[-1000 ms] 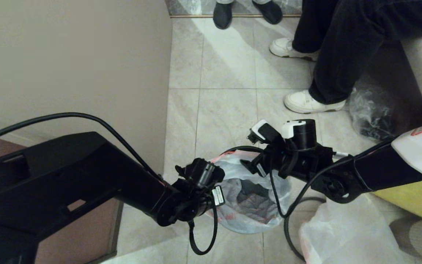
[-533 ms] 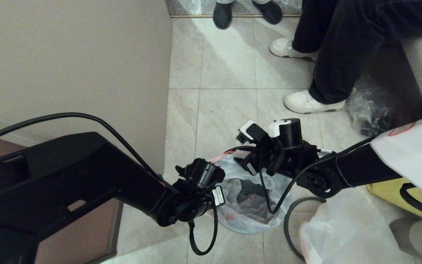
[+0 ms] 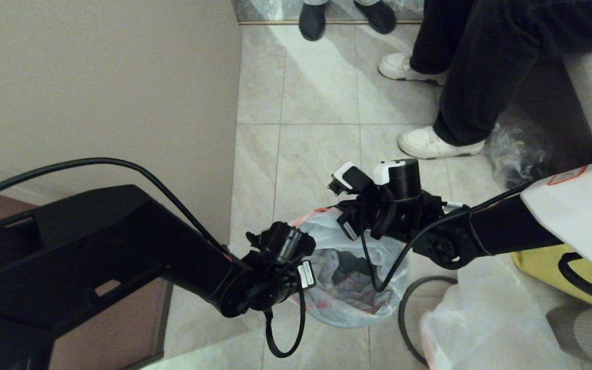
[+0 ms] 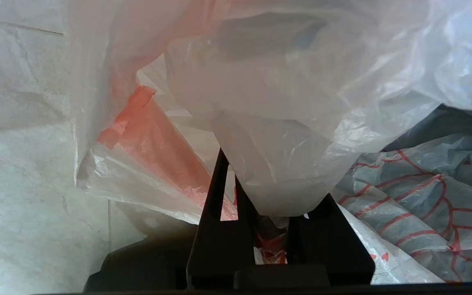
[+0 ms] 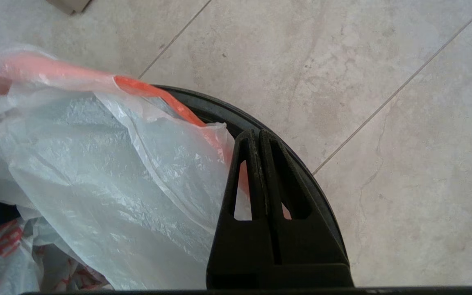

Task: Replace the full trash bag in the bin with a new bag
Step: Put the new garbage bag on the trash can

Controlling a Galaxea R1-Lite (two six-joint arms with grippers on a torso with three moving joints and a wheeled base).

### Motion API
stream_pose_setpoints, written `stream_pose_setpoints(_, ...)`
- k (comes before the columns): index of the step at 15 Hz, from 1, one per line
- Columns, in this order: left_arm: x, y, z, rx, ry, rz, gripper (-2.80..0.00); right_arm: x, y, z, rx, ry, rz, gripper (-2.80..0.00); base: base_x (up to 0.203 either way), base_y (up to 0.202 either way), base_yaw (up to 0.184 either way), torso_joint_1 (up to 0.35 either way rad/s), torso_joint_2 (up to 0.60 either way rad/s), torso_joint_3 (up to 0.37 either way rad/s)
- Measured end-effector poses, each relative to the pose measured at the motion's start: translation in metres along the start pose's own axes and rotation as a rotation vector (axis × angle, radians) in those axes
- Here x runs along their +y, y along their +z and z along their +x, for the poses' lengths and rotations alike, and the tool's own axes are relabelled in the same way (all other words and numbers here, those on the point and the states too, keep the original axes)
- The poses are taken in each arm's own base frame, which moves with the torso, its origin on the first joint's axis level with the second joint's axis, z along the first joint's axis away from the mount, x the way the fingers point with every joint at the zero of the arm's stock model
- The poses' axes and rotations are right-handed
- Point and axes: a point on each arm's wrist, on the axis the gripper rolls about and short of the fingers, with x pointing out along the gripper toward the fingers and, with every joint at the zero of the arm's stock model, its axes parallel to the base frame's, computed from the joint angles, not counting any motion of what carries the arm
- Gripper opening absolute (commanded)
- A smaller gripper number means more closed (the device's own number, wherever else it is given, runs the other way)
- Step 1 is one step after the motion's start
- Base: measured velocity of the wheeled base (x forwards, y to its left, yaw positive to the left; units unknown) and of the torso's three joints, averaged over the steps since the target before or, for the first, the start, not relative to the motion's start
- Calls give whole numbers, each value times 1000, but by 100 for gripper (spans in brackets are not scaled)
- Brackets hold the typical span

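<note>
The head view hides much: both black arms cover the bin's point(image 3: 432, 280) sides, so little of its rim shows, and neither set of fingers can be seen from above. The full trash bag point(image 3: 486, 329) is cut off by the lower edge of that view; it sits on the tiled floor point(image 3: 316, 103) right of the bin.

On the left, the left gripper point(image 4: 265, 205) sits at the near-left edge of the bin's mouth. Its two black fingers are drawn close on a gathered fold of the new bag point(image 3: 350, 277), thin crinkled translucent white film with an orange-red hem and red print, which lines the bin.

Across the mouth, at the far-right edge, the right gripper point(image 5: 259, 137) has its wedge-shaped fingers pressed flat together. They lie just over the bin's curved black rim, right beside the orange-red hem; whether any film is caught between them cannot be told.

Further right lie a yellow bag point(image 3: 553, 267) and a glossy clear bag point(image 3: 519, 156) beside a seated person's white shoe point(image 3: 432, 144).
</note>
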Motion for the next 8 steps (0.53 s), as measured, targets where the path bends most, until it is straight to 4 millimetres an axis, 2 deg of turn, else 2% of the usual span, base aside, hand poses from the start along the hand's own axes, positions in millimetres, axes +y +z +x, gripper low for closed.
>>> stream_pose_setpoints(4,0,-1,1,2,2,0,-280,1,6,-5,-1,8,-1,-280,0,0,0,0,0,0)
stream_pose_setpoints(5,0,-1,1,2,2,1,-280,4,7,-8,17,15,-3,-168,0,0,0,0,0,0)
stream_pose_setpoints(6,0,-1,1,3,3,1,-280,6,8,-11,35,18,-6,0,0,0,0,0,0,0)
stream_pose_setpoints(8,1,-1,2,4,3,2,-280,9,13,-15,31,24,-11,0,0,0,0,0,0,0)
